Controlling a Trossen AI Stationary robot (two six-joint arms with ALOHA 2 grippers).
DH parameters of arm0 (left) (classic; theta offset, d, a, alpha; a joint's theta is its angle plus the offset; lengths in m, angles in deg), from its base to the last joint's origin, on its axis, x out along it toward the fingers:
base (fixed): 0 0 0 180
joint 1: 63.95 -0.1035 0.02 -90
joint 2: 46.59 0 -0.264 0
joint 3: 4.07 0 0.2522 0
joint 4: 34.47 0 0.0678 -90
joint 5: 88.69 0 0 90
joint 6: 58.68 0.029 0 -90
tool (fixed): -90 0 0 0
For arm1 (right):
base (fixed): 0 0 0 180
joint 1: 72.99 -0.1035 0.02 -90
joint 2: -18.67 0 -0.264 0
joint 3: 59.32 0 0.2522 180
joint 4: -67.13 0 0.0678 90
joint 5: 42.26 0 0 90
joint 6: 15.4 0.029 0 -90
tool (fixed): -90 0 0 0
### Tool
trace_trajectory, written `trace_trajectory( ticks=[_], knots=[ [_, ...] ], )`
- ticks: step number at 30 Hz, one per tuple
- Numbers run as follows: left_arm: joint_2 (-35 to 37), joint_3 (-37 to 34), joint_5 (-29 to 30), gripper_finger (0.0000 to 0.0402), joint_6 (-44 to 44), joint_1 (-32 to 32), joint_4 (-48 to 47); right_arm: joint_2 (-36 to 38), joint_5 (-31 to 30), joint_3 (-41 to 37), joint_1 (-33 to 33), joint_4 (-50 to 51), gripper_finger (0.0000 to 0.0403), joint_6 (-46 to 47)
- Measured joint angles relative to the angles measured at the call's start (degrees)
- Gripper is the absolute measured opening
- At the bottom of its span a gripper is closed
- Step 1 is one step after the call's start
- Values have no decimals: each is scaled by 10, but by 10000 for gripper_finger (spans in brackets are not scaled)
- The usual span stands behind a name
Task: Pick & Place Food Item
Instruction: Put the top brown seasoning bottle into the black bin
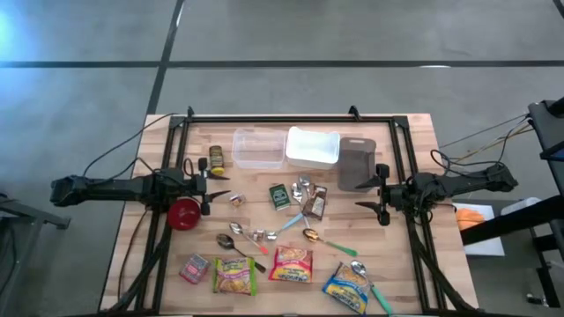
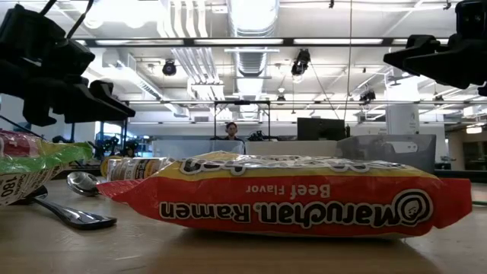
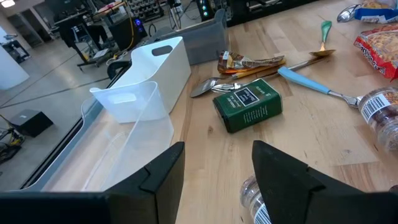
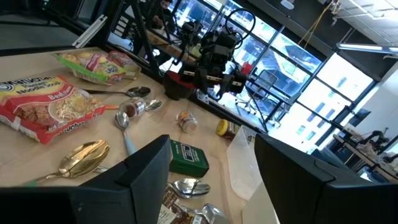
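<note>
Food items lie scattered on the wooden table: a red beef ramen packet [image 1: 291, 264], a yellow-green ramen packet [image 1: 234, 276], a blue-yellow packet [image 1: 348, 286], a small green box [image 1: 279, 195] and a spice jar [image 1: 215, 158]. The green box also shows in the left wrist view [image 3: 247, 104]. My left gripper [image 1: 220, 185] hovers open at the table's left, above the wood. My right gripper [image 1: 361, 192] hovers open at the right. Nothing is between the fingers of either gripper [image 3: 217, 155] [image 4: 211, 149].
A clear bin [image 1: 258, 148], a white bin [image 1: 313, 145] and a grey bin [image 1: 357, 163] stand in a row at the far side. Several spoons [image 1: 326, 239], snack wrappers [image 1: 310, 201] and a red round bowl [image 1: 185, 212] lie among the food. A black frame [image 1: 291, 118] borders the table.
</note>
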Motion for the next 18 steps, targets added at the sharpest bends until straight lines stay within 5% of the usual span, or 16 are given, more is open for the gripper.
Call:
trace_trajectory(
  ticks=[18],
  knots=[
    [0,0,0,189,3,0,1,0,0,0,0,0,233,-20]
  ],
)
